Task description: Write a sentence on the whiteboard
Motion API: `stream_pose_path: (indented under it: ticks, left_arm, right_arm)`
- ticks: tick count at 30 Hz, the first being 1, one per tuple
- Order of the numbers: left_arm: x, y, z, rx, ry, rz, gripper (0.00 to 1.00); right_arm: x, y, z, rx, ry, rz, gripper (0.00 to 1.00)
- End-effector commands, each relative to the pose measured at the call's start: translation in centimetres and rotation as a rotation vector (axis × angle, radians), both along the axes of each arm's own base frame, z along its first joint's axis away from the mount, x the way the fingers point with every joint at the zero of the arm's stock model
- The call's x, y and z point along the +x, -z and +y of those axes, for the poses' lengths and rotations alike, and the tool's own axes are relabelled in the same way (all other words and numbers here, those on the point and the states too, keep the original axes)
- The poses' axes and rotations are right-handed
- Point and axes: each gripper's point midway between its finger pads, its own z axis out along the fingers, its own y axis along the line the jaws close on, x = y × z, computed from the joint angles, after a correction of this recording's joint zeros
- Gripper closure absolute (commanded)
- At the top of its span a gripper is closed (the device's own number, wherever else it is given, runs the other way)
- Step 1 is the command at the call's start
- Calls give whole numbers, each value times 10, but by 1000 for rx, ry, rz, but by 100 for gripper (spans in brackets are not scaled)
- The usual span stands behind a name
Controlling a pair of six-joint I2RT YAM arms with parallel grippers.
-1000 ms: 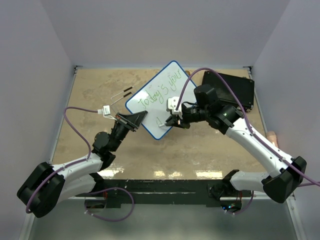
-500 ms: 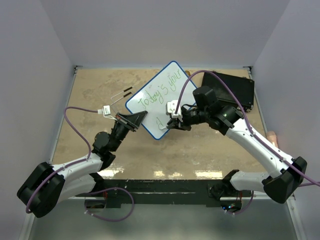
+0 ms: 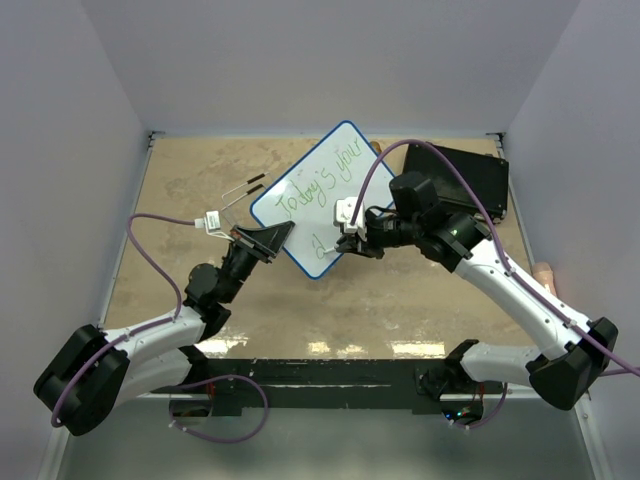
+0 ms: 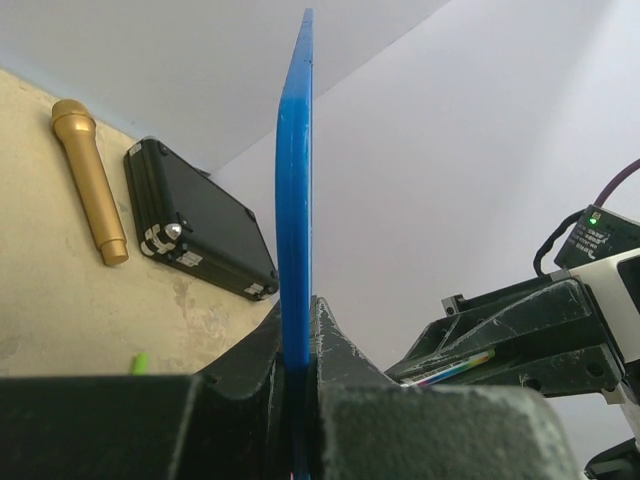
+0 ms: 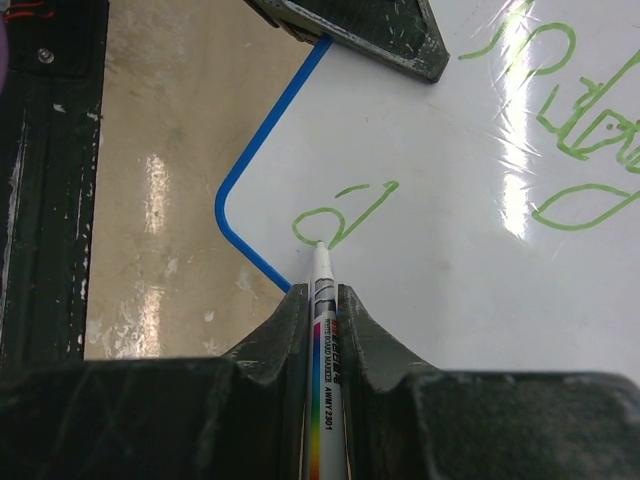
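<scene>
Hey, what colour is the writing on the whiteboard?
The writing on the whiteboard is green, clearest in the right wrist view.

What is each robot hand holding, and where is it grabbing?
The left gripper pinches the whiteboard by its blue edge. The right gripper grips a marker by its barrel, near the tip.

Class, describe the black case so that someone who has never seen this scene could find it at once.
Start at the tan table and go to its far right corner, behind the right arm. There lies the black case, flat and rectangular. Unlike the whiteboard beside it, white with a blue rim and green writing, it is black with silver corners.
</scene>
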Motion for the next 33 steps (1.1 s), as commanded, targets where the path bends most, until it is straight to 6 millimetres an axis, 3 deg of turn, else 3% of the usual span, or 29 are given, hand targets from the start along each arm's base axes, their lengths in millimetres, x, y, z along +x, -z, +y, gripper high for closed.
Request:
stream_pose_path:
  ticks: [1, 14, 23, 33]
  left_arm:
    - [-26, -86, 16, -204, 18, -233, 100]
    - [-25, -84, 16, -200, 15, -230, 100]
    - [-25, -83, 17, -202, 11, -229, 100]
    - [-24, -82, 18, -199, 7, -225, 100]
  right_arm:
    - [16, -26, 1, 50, 62, -70, 100]
    - [20, -32, 3, 70, 77, -74, 100]
    - [10, -11, -7, 5, 60, -52, 100]
    - [6, -6, -15, -13, 66, -44, 100]
